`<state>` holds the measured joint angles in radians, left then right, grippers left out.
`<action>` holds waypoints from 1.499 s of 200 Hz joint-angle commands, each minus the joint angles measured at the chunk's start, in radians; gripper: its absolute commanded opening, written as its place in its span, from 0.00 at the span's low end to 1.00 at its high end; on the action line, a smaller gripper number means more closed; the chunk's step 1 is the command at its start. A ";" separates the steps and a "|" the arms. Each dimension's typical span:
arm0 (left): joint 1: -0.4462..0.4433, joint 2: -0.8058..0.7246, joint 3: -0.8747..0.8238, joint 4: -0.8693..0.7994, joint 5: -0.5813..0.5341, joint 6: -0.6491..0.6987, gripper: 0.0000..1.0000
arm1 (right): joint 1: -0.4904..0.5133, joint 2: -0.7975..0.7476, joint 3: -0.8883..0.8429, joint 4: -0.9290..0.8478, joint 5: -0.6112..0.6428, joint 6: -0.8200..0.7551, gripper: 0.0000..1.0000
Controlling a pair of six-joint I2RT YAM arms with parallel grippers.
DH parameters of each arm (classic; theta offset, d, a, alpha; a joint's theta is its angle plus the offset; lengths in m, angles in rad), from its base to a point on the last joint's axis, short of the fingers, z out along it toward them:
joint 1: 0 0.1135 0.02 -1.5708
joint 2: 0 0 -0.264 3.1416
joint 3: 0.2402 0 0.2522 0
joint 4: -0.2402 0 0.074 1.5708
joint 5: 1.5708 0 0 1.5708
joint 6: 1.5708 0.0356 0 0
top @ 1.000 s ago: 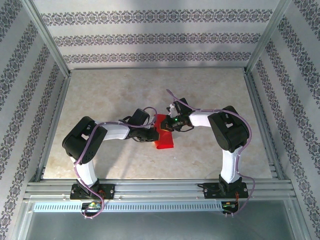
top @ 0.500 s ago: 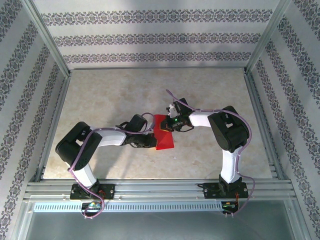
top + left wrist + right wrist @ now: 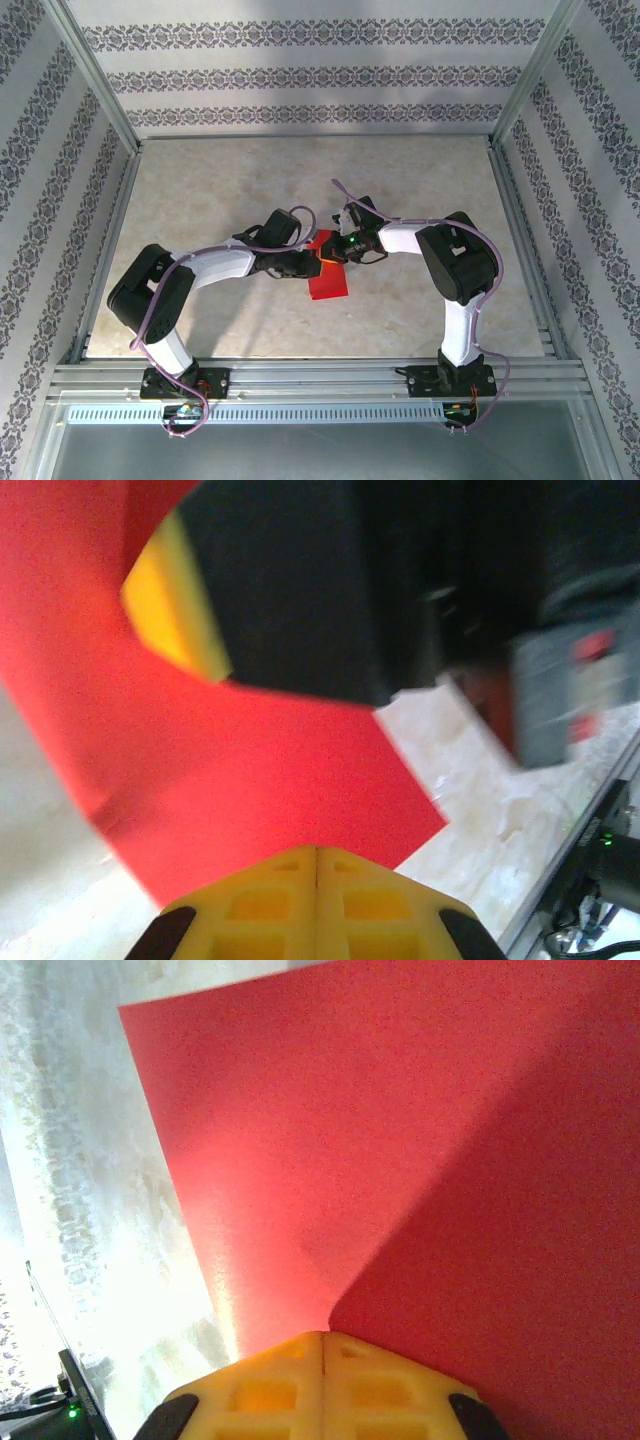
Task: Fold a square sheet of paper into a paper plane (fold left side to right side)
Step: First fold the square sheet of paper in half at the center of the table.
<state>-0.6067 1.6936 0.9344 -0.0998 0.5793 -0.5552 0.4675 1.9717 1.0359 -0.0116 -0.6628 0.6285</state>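
1. No text, label, brand, number or sign can be read in any view.
2. A grey and red patch [image 3: 572, 685] is seen on dark hardware in the left wrist view, but it is too blurred to be read.
3. The wallpaper bands [image 3: 300, 78] are made up of ornament, not letters.

left claw [image 3: 317, 262], right claw [image 3: 336, 250] crowd paper [image 3: 328, 285]; far table [image 3: 250, 180] open.
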 commanded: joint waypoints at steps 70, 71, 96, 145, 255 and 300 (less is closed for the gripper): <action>-0.031 0.090 -0.073 0.077 0.069 -0.014 0.01 | 0.002 0.035 -0.038 -0.127 0.115 -0.029 0.00; -0.030 0.090 -0.073 0.077 0.069 -0.014 0.01 | 0.002 0.035 -0.038 -0.127 0.115 -0.028 0.00; -0.039 0.102 -0.093 0.074 0.073 -0.014 0.01 | 0.003 0.032 -0.037 -0.126 0.117 -0.029 0.00; -0.064 0.074 -0.141 0.010 0.026 -0.006 0.01 | 0.004 0.035 -0.035 -0.137 0.123 -0.030 0.00; -0.073 -0.082 -0.290 0.006 -0.024 -0.016 0.01 | 0.008 0.033 -0.032 -0.134 0.114 -0.037 0.00; -0.005 -0.167 -0.189 -0.041 0.006 0.036 0.01 | 0.013 0.024 -0.030 -0.133 0.108 -0.038 0.00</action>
<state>-0.6540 1.5791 0.6777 -0.0772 0.5724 -0.5674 0.4740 1.9663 1.0370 -0.0338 -0.6598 0.6212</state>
